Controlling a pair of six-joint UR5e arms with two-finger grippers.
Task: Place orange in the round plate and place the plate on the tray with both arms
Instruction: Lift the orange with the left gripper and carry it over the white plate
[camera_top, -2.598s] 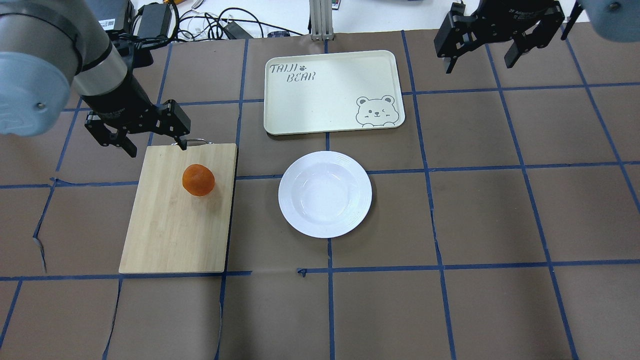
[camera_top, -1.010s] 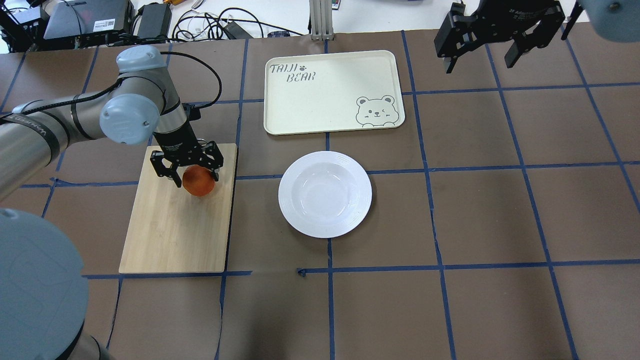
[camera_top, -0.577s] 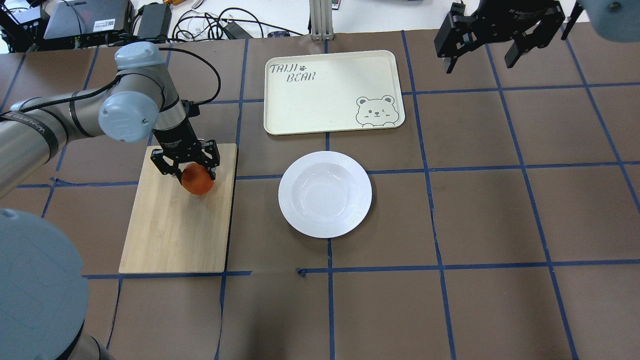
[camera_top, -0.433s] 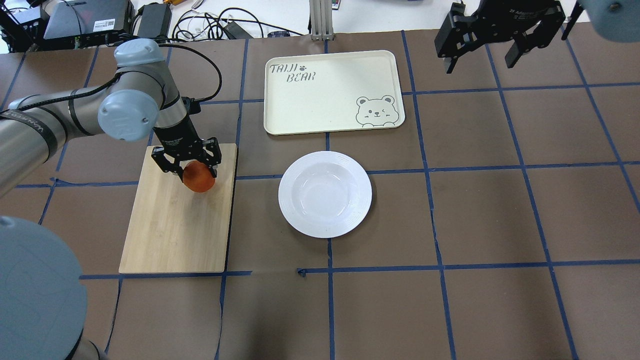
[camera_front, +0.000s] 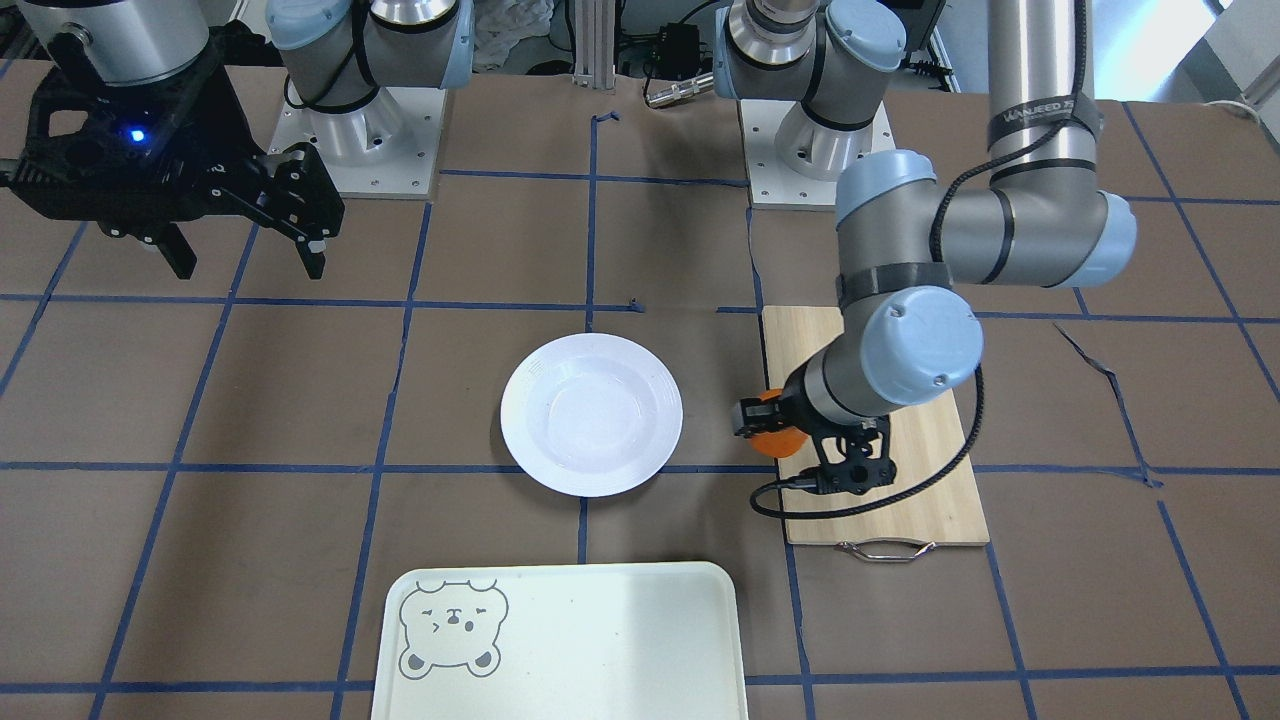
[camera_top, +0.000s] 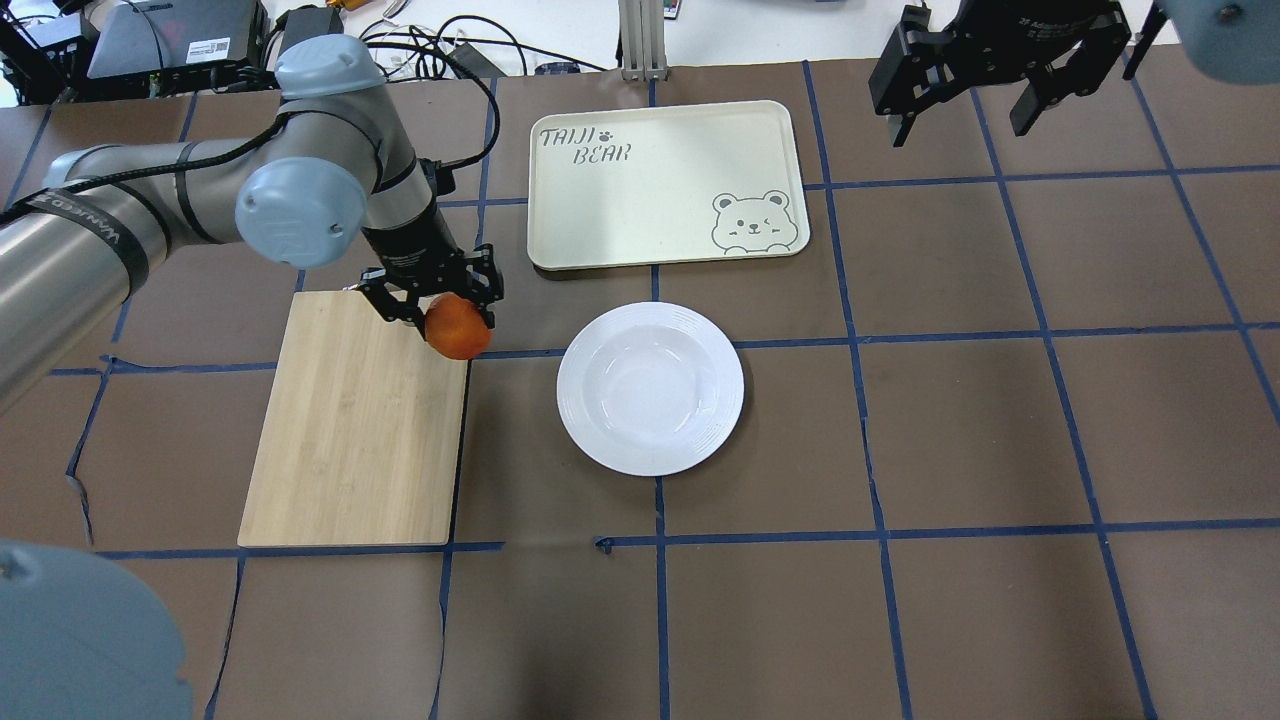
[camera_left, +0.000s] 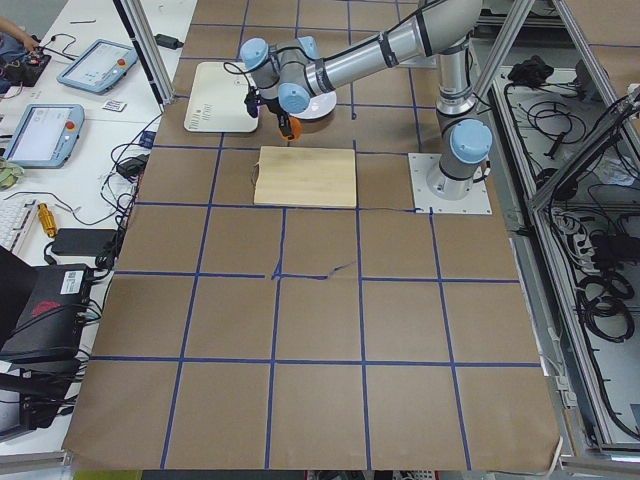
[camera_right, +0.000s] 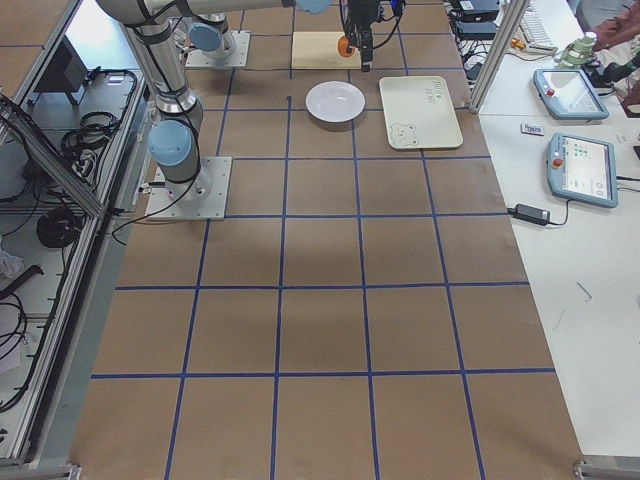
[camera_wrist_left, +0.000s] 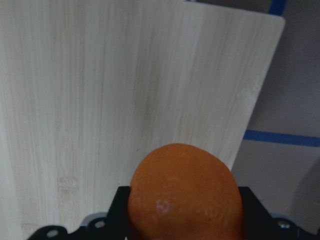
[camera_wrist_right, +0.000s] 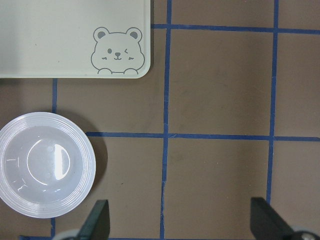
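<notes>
Lettering (camera_top: 586, 146) "TAIJI BEAR" marks the tray (camera_top: 665, 215); left tool (camera_top: 443, 316) grips the orange (camera_top: 458, 330).

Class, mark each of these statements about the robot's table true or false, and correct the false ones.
1. The left gripper holds the orange by the edge of the bamboo cutting board that faces the round plate. True.
2. The orange lies in the round plate. False: it is in the left gripper, and the plate holds nothing.
3. The round plate sits on the tray. False: it rests on the table, apart from the tray.
4. The right gripper is open and holds nothing. True.
5. The tray's bear face is in the corner nearest the cutting board. False: it is on the tray's side away from the board.
</notes>
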